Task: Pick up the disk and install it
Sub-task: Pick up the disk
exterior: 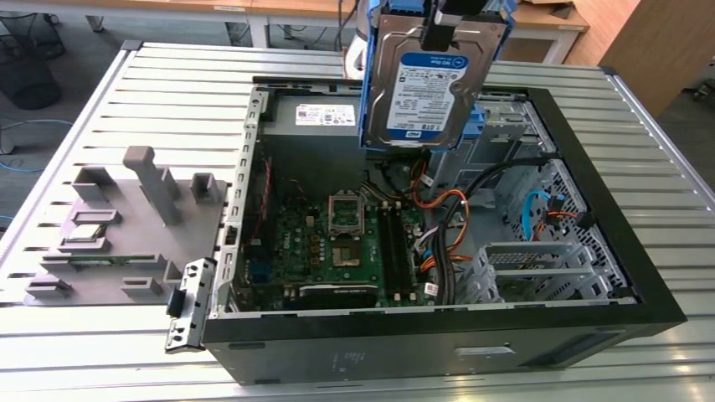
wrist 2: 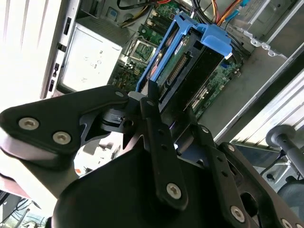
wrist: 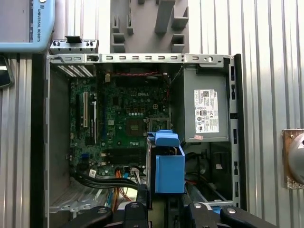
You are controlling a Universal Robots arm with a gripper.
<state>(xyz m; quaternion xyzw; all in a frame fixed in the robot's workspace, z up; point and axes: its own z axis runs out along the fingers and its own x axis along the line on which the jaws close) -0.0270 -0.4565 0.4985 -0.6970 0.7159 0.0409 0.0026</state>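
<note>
**A:** Where was the flat silver-metal hard drive [exterior: 428,84], the one in the bright blue plastic carrier frame?

**B:** It was off the table, hanging upright over the open black tower computer case [exterior: 659,310]. That put it near the grey power-supply box with the white sticker [wrist: 204,109]. The black two-finger gripper [wrist 2: 171,102] was pinched onto its upper end, with one finger on either side.

**A:** How did you judge it would handle?

**B:** Stiff, and heavy for its size, I'd say. The smooth metal faces could slip, the plastic frame probably flexed a little, and a knock would likely harm it. A hold across the metal body looked sounder to me than one on the thin blue rails alone. I couldn't tell which of the two the pads were actually bearing on.

**A:** And the room around it?

**B:** There was open air on most sides of the hard drive. Below it lay the green motherboard [exterior: 324,243]. Toward the exterior view's right, a bundle of orange and black cables [exterior: 447,209] crowded the perforated metal drive cage [exterior: 537,260]. The case's upright walls hemmed in that side. The ribbed metal table [exterior: 134,92] spread wide around the case, and a grey plastic fixture [exterior: 123,209] sat well apart on the exterior view's left.
</note>
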